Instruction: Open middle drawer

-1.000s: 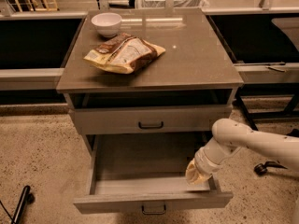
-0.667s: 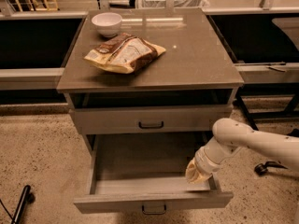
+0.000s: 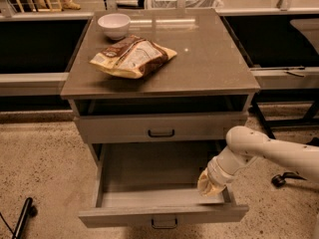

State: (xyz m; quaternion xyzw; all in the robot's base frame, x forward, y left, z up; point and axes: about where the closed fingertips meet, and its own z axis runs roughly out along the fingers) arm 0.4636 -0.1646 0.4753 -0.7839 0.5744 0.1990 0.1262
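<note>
Sitting pulled well out at the bottom of the bench (image 3: 209, 59), the middle drawer (image 3: 149, 178) has 1 small black handle (image 3: 164, 224) at front centre. The gripper (image 3: 211, 184), on 1 white arm (image 3: 274, 151) coming in from the right, is at the drawer's front-right corner; open or closed, can't tell. 2 drawers visible: the 2nd, a closed drawer (image 3: 114, 128), is directly above. On top of the bench: 1 white bowl (image 3: 114, 25) at back left, 1 snack bag (image 3: 132, 57) just in front of it.

Gripper in middle drawer (image 3: 114, 216)
</note>
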